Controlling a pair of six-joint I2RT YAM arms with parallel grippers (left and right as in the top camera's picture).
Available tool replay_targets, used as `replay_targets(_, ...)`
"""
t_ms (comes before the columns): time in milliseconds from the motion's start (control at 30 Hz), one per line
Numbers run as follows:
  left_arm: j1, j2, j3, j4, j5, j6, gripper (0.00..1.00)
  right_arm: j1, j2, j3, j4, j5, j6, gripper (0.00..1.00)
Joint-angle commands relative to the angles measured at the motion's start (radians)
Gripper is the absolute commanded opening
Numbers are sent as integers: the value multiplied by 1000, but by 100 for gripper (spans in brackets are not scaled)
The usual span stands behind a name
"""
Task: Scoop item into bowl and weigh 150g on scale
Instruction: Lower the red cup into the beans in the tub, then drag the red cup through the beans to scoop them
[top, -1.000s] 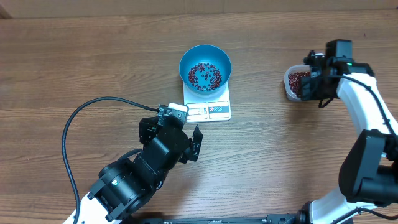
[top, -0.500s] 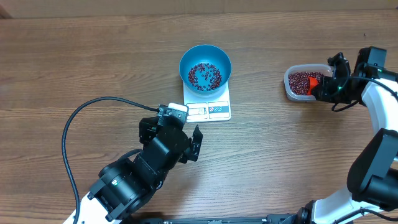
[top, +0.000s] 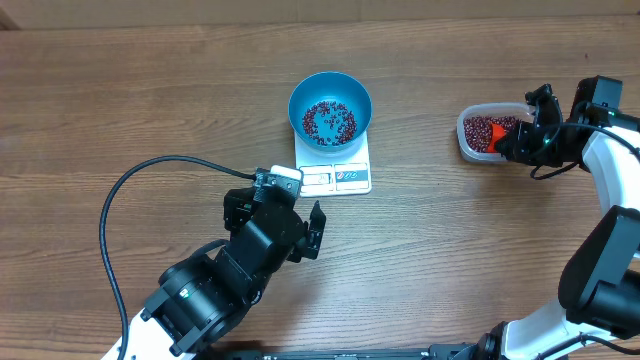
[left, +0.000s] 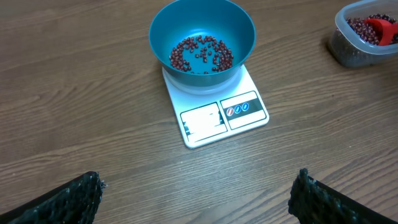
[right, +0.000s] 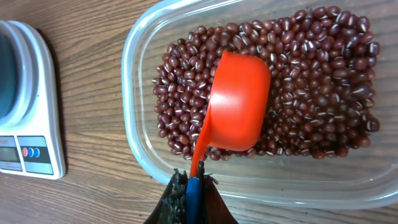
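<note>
Right jaws pinch the orange scoop (right: 239, 102) over beans (right: 311, 81) in the tub (right: 134, 106).

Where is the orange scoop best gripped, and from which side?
By the end of its thin handle, coming in over the tub's long wall. The scoop has its cup down among the beans, and only the handle pokes out past the wall. The right hand is shut on it there.

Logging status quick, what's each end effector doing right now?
Left end effector: open, empty.
Right end effector: closed on the orange scoop handle.
</note>
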Motion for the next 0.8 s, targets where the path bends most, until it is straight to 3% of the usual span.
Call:
replay_targets(0,5,2,-8,0,1,-14,100,2,5,-11,3,-82,4,4)
replay_targets(433,5,2,-8,-1,1,-14,100,-28,5,-11,10,-95,34,4)
replay_targets(767,5,2,-8,-12,1,-14,100,-121,18,-12,10,-285,40,6)
